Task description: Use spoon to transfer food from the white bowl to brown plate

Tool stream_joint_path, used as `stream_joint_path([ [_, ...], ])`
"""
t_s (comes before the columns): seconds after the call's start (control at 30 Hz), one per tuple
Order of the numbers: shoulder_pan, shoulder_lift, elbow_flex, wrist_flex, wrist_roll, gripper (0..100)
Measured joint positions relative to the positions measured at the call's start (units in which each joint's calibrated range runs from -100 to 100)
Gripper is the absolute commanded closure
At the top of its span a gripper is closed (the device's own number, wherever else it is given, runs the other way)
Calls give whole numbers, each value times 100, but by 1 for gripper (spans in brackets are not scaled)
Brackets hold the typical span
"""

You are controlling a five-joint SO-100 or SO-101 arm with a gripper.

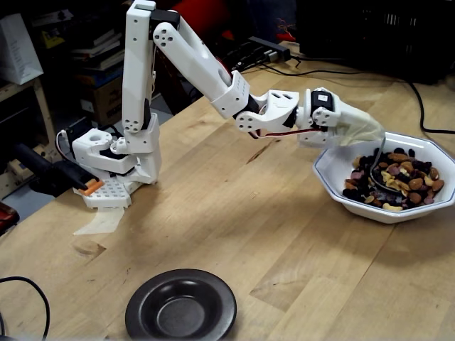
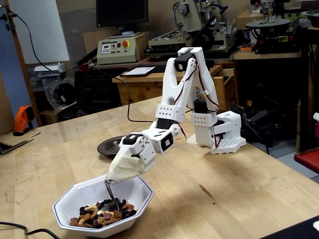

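**Spoon in white bowl, plate empty**

Gripper [image 1: 370,135] wrapped in tan tape, closed, with the spoon [image 1: 382,174] attached to it; spoon tip down in the food [image 1: 398,177] inside the white bowl [image 2: 67,201], right of frame. Brown plate [image 1: 181,307] at bottom centre, empty, well apart. Arm partly hides the plate in a fixed view [image 2: 107,146]. Pale wood bench [image 1: 234,227]; black cable [image 1: 425,106] upper right. Workshop machines [image 2: 199,22] behind; labels unreadable, probably too blurred.

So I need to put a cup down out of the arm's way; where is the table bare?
Bare wood lies between the brown plate and the white bowl. It is crowded at the bowl, where the hand works.
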Motion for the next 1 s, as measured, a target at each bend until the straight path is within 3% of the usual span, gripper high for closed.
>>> stream_joint_path([
  [1.0, 737, -283, -135, -361, -15, 96],
])
